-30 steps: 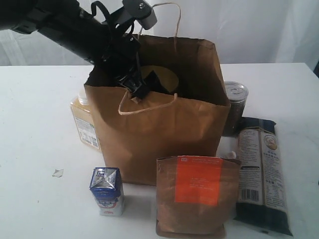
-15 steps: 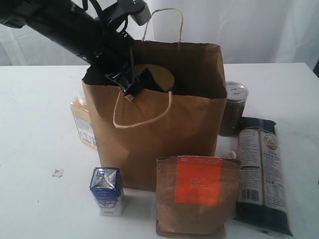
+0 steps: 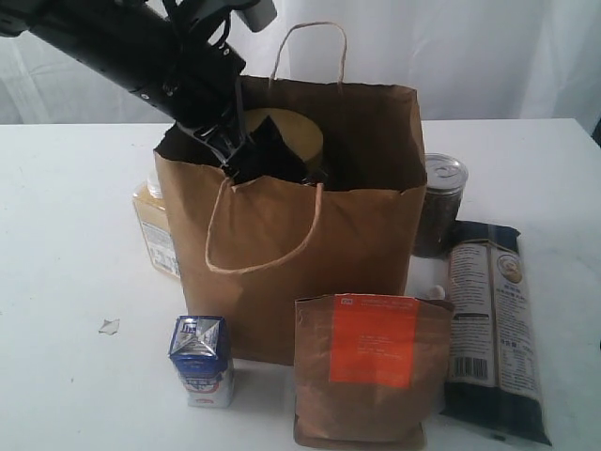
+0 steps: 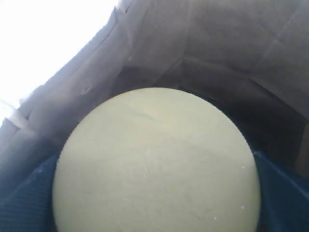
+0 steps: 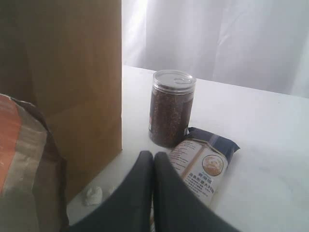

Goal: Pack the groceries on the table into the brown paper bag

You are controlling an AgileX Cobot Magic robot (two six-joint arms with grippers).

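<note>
The jar [image 3: 286,133] stands upright inside the paper bag [image 3: 357,244], toward its left side, with the tan lid showing just above the near rim. The left claw [image 3: 272,158] reaches down through the bag's mouth right at that lid. In the left wrist view its fingers [image 4: 285,198] stand wide apart on either side of the lid, and whether they press on it cannot be told.

The way out looks to be straight up: the bag's left and near walls sit close around the arm, while the near handle [image 3: 254,246] hangs slack down the front, clear of it.

Outside, the bottle [image 3: 158,230] stands just beside the bag's left wall, the carton [image 3: 201,362] at front left, and the pouch [image 3: 368,371] just in front. On the right stands the tin [image 5: 171,108], with the noodle packet [image 5: 203,164] lying flat beside it, long axis running front to back.

The right claw [image 5: 153,174], fingers pressed together and empty, is held well above the bench [image 3: 66,282] by the packet's end. It is the nearer arm for those two.
</note>
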